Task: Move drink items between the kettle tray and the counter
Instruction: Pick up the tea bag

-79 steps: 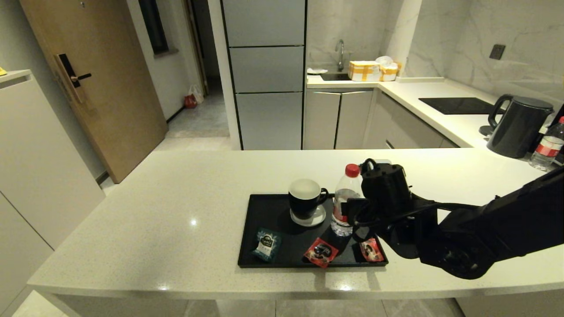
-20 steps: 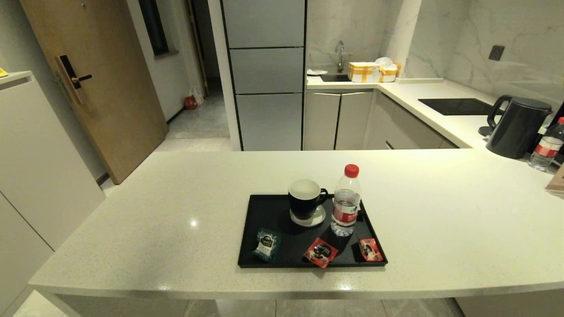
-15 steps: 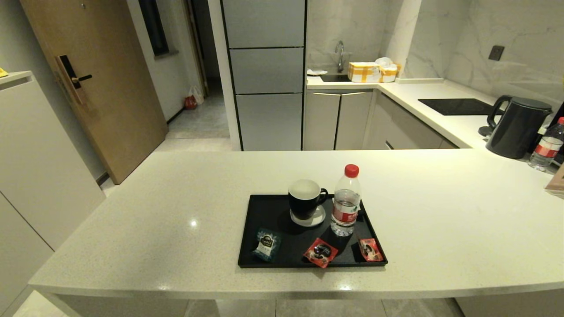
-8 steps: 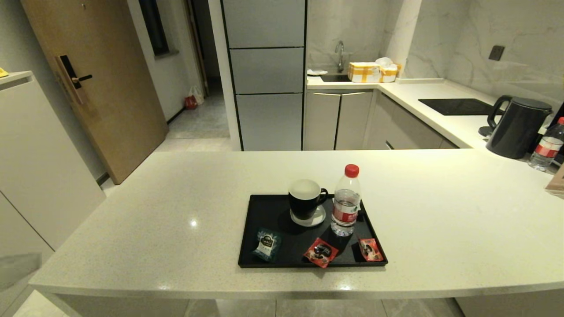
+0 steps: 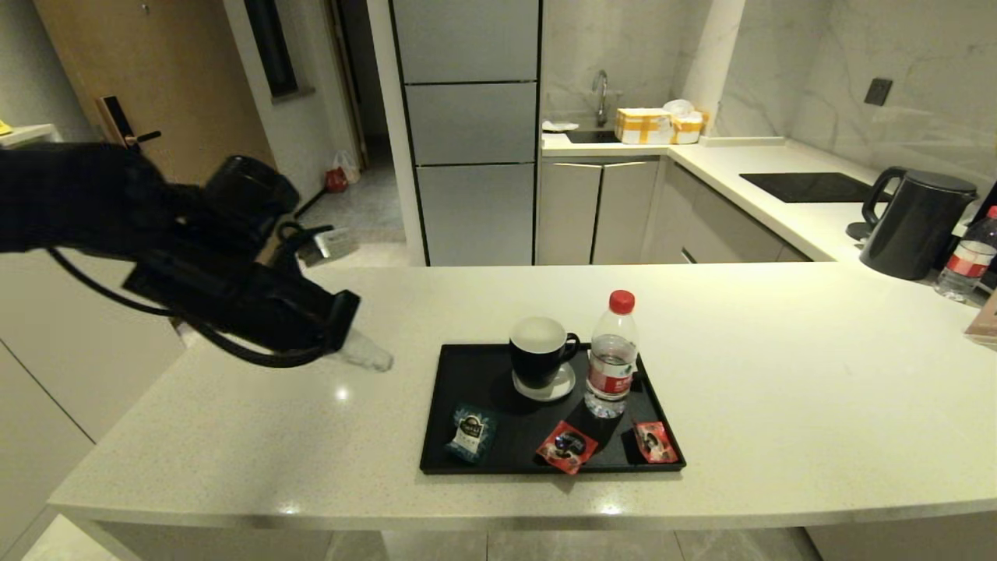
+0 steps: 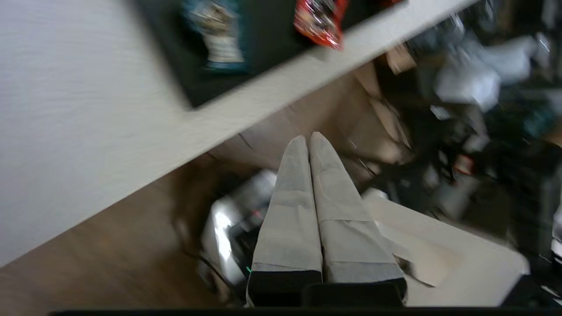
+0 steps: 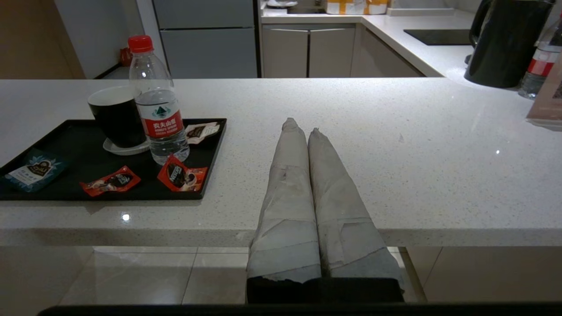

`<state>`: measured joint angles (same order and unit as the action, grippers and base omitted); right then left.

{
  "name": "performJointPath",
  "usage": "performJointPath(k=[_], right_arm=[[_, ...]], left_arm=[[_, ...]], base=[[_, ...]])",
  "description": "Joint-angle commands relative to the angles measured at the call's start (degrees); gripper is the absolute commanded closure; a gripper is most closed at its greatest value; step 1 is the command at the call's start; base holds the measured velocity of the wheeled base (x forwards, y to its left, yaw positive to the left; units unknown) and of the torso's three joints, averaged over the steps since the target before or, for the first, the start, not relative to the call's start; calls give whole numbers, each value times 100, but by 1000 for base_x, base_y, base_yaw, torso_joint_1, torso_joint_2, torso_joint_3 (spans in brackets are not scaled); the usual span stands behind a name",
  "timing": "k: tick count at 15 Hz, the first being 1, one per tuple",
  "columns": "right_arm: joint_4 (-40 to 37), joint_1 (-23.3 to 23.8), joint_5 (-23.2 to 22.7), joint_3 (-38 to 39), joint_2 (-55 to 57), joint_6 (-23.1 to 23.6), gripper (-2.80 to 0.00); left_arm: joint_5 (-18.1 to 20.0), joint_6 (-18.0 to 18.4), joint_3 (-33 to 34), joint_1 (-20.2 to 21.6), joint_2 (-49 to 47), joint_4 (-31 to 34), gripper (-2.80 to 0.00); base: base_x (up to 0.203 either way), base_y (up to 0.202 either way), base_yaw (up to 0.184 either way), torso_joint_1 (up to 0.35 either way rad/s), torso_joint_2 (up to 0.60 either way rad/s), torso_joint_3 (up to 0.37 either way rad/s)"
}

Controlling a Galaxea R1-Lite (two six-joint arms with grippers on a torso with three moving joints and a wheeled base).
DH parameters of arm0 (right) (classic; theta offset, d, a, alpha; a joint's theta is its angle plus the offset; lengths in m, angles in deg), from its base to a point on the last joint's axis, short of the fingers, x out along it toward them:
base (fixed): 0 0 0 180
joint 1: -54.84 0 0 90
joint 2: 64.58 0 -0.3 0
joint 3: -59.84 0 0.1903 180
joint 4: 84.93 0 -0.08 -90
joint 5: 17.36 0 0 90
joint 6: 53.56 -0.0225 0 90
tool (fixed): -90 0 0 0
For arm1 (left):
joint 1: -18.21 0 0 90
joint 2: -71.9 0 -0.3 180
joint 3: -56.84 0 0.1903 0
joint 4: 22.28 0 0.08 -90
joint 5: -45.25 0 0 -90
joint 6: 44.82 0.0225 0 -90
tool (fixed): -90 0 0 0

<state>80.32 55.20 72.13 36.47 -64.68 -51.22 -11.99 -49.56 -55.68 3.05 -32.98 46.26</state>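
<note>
The black kettle tray (image 5: 440, 405) lies on the cream counter (image 5: 779, 405). On it stand the red-capped water bottle (image 5: 611, 360), a teal sachet (image 5: 471, 431) and two red sachets (image 5: 567, 446) (image 5: 656, 441). In the right wrist view a pale sachet (image 7: 199, 130) lies behind the bottle (image 7: 158, 105). My left gripper (image 5: 372, 360) hovers shut and empty over the counter, left of the tray and apart from it. My right gripper (image 7: 300, 125) is shut and empty, raised over the counter's front edge, right of the tray (image 7: 215, 145). It is out of the head view.
A black mug (image 5: 539, 351) on a white saucer stands on the tray beside the bottle. At the far right are the black kettle (image 5: 919, 222), a second bottle (image 5: 966, 261) and the glass hob (image 5: 810, 187). The left arm's bulk (image 5: 195, 265) spans the counter's left end.
My left arm has swung into view from the left and now reaches over the counter towards the tray. The right arm, at the bottle five seconds ago, has withdrawn. The tray's items have not moved.
</note>
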Motion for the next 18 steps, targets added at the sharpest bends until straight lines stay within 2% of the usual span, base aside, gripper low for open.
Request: performJointPath(k=[1,2,7,10,13,15,17,18], right_arm=[[8,0,-2,229,10,3,0],[8,0,-2,229,10,3,0],[8,0,-2,229,10,3,0],[8,0,-2,229,10,3,0],[8,0,-2,229,10,3,0],[8,0,-2,229,10,3,0],[8,0,-2,229,10,3,0],[8,0,-2,229,10,3,0]], left_arm=[[85,-77,-179,-285,-865,76,-244],[68,-148,-193,-300,-1109,71,-280],[-170,-621,-201,-354,-1719,37,-280],[-177,-625,-194,-361,-1725,25,-280],[-265,-680,300,-578,-1953,-1289,-280],[-294,-726,524,-695,-1949,-1621,-280],[-374,-993,697,-804,-1975,-2100,-280],[-529,-1069,795,-823,-2007,-2353,-280]], base=[[0,0,0,0,0,0],[0,0,0,0,0,0],[0,0,0,0,0,0],[0,0,0,0,0,0],[0,0,0,0,0,0],[0,0,0,0,0,0],[0,0,0,0,0,0],[0,0,0,0,0,0]])
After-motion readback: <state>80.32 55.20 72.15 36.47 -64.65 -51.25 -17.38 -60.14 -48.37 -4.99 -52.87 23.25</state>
